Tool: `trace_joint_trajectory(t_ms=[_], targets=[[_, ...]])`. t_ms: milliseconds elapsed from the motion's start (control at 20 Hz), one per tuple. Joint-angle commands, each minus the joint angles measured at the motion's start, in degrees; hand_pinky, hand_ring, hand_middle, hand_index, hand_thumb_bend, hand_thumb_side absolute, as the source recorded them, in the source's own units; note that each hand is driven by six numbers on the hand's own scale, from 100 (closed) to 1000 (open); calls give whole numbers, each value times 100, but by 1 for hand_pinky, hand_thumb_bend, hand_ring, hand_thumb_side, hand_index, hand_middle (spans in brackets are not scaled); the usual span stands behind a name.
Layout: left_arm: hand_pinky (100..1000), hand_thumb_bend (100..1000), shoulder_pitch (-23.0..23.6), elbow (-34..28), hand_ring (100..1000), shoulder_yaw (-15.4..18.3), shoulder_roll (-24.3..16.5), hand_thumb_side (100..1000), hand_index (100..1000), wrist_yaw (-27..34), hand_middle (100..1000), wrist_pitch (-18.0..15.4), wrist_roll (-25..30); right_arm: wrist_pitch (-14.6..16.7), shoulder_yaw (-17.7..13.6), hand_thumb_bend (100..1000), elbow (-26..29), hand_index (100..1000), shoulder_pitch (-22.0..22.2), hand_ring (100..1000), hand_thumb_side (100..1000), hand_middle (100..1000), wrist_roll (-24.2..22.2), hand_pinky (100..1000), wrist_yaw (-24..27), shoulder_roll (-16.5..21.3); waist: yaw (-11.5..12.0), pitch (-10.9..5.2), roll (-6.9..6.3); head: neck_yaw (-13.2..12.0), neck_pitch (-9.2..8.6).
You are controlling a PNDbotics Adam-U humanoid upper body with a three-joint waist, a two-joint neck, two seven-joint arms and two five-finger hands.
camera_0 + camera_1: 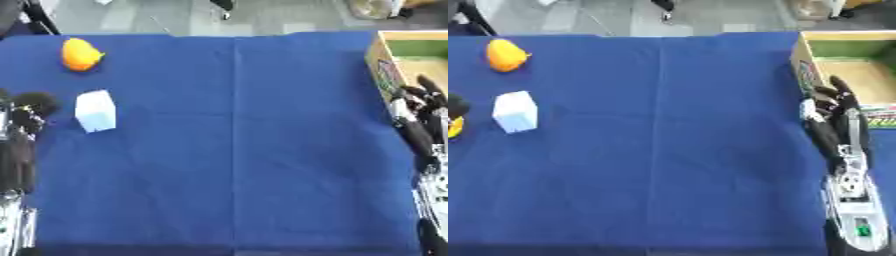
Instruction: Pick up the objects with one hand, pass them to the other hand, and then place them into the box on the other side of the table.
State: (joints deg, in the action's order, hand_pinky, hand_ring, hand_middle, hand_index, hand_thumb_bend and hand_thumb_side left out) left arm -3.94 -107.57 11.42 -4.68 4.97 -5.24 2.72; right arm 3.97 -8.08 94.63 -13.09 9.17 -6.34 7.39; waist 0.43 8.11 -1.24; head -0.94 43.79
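An orange rounded object [80, 54] lies at the far left of the blue table. Closer to me sits a white block [95, 111], slightly tilted. My left hand [30, 109] is at the left edge, just left of the white block and apart from it. A small bit of yellow [451, 128] shows right below that hand at the view's edge. My right hand [836, 102] is open at the right edge, fingers straight and pointing at the near wall of the cardboard box [805, 56], with nothing in it.
The box stands at the far right corner with a green and tan inside. A blue cloth [236, 150] covers the table, with a fold line down its middle. Grey floor lies beyond the far edge.
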Motion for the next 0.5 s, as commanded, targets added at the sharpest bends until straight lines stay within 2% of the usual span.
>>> trace_joint_trajectory(t_ms=[50, 500], targets=[[829, 284, -39, -70, 660, -13, -82, 882, 663, -4, 604, -4, 11, 9, -13, 141, 67, 937, -59, 725, 397, 763, -14, 739, -29, 72, -4, -103, 32, -1, 33], [830, 283, -40, -70, 662, -10, -82, 882, 663, -15, 605, -2, 15, 9, -16, 141, 66, 937, -56, 725, 397, 763, -12, 739, -26, 73, -4, -104, 32, -10, 33]])
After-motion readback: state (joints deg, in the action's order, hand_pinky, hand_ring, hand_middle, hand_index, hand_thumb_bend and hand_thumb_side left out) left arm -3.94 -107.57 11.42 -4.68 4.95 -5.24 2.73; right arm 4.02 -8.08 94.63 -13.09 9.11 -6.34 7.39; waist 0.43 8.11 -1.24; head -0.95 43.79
